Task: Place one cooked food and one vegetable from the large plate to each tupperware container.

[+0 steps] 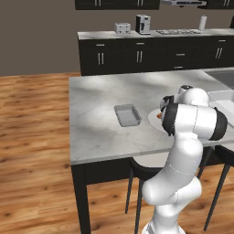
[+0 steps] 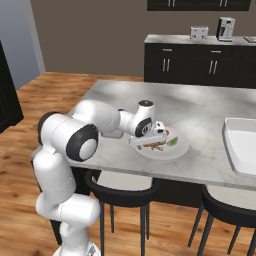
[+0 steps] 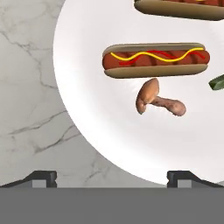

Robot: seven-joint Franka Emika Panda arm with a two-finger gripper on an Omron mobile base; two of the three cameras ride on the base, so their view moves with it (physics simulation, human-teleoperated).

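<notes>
The large plate point(image 3: 100, 131) is wide, round and white and rests on the marble island. On it lie a hot dog point(image 3: 155, 60) with mustard and ketchup, a second hot dog point(image 3: 179, 8) cut off at the top edge, a brown mushroom point(image 3: 157, 99) and a green vegetable point(image 3: 217, 83) at the right edge. My gripper point(image 3: 113, 179) hovers open just above the plate's near rim with nothing between its tips. From the right base view, the gripper point(image 2: 151, 139) is low over the plate point(image 2: 179, 151). The grey tupperware container point(image 1: 127, 114) lies left of the plate point(image 1: 153, 118). The white container point(image 2: 242, 145) is to its right.
The island's front edge runs close below the plate. Black stools point(image 2: 125, 197) stand under the island on my side. A sink point(image 1: 222, 76) is set in the far right of the island. A toaster point(image 1: 122, 28) and coffee machine point(image 1: 143, 23) stand on the back counter.
</notes>
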